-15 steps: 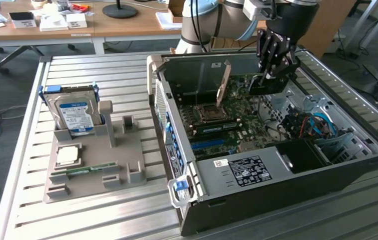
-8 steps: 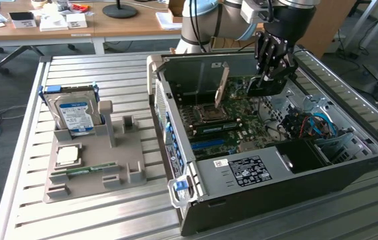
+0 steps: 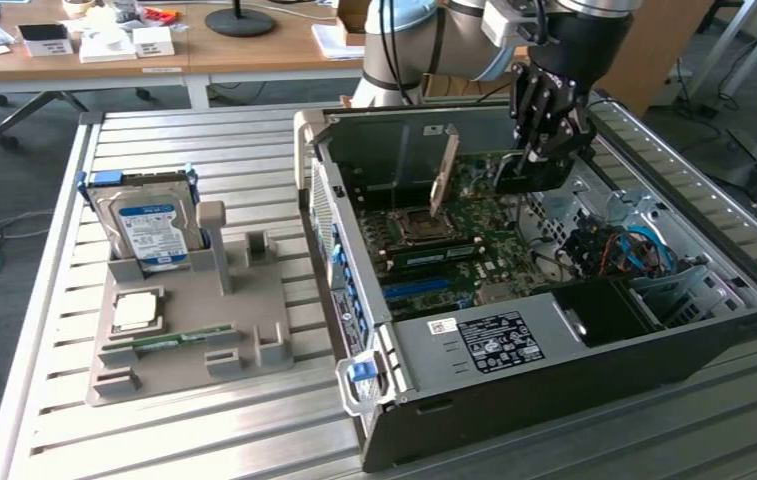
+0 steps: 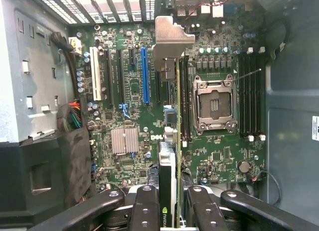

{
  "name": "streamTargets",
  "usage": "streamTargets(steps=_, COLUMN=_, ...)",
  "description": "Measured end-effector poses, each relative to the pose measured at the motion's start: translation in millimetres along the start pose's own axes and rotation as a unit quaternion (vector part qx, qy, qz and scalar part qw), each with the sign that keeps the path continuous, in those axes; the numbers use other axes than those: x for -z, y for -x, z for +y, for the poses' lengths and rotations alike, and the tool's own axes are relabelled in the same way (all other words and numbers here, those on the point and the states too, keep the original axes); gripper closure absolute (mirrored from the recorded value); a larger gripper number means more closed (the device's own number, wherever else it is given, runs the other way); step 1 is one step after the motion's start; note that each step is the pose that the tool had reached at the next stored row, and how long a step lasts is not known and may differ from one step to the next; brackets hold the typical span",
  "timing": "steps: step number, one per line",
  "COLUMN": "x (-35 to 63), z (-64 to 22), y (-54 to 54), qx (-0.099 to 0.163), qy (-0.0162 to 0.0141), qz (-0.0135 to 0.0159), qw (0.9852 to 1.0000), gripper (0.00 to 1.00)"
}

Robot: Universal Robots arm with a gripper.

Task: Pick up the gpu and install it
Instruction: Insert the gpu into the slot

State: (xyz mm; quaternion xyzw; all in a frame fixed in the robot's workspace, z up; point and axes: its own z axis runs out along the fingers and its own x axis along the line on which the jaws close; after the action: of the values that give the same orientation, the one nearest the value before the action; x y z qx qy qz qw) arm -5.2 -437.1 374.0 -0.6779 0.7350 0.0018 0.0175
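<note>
The black pincer (image 4: 174,211) pinches the thin, flat gpu (image 4: 168,161) edge-on above the green motherboard (image 4: 224,161). Its bent silver bracket (image 4: 169,34) sits beside the motherboard's long blue slot (image 4: 144,74).

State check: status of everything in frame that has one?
gpu: on edge over the motherboard, gripped; seating unclear.
claw: shut on gpu.
PC case: on its side, panel off.
CPU socket: empty.
hard drive: upright in grey holder.
RAM stick: lying flat in holder.
processor chip: flat in holder.
</note>
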Motion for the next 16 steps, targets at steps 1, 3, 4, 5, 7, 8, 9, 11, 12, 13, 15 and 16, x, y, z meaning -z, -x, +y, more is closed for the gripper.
streamTargets(steps=1, x=-1.0, z=0.2, y=-0.1, qx=0.000, qy=0.0000, qz=0.0000, qw=1.0000, gripper=0.73)
streamTargets(steps=3, x=-2.9, z=0.7, y=-0.1, qx=0.000, qy=0.0000, qz=0.0002, qw=1.0000, gripper=0.73)
streamTargets(steps=4, x=-3.9, z=1.0, y=-0.2, qx=0.000, qy=0.0000, qz=0.0002, qw=1.0000, gripper=0.73)
streamTargets(steps=5, x=-4.9, z=1.3, y=-0.3, qx=0.000, qy=0.0000, qz=0.0002, qw=1.0000, gripper=0.73)
streamTargets(steps=7, x=-6.7, z=1.9, y=-0.4, qx=0.000, qy=0.0000, qz=0.0002, qw=1.0000, gripper=0.73)
streamTargets(steps=8, x=-7.3, z=2.2, y=-0.4, qx=0.000, qy=0.0000, qz=0.0002, qw=1.0000, gripper=0.73)
streamTargets(steps=9, x=-7.7, z=2.4, y=-0.5, qx=0.000, qy=0.0001, qz=0.0003, qw=1.0000, gripper=0.73)
streamTargets(steps=11, x=-8.3, z=2.9, y=-0.5, qx=0.000, qy=0.0001, qz=0.0003, qw=1.0000, gripper=0.73)
streamTargets(steps=12, x=-8.5, z=3.1, y=-0.6, qx=0.000, qy=0.0001, qz=0.0003, qw=1.0000, gripper=0.73)
streamTargets(steps=13, x=-8.4, z=3.1, y=-0.6, qx=0.000, qy=0.0001, qz=0.0003, qw=1.0000, gripper=0.73)
streamTargets(steps=15, x=-8.5, z=3.2, y=-0.6, qx=0.000, qy=0.0001, qz=0.0002, qw=1.0000, gripper=0.73)
streamTargets(steps=16, x=-8.6, z=3.2, y=-0.6, qx=0.000, qy=0.0000, qz=0.0002, qw=1.0000, gripper=0.73)
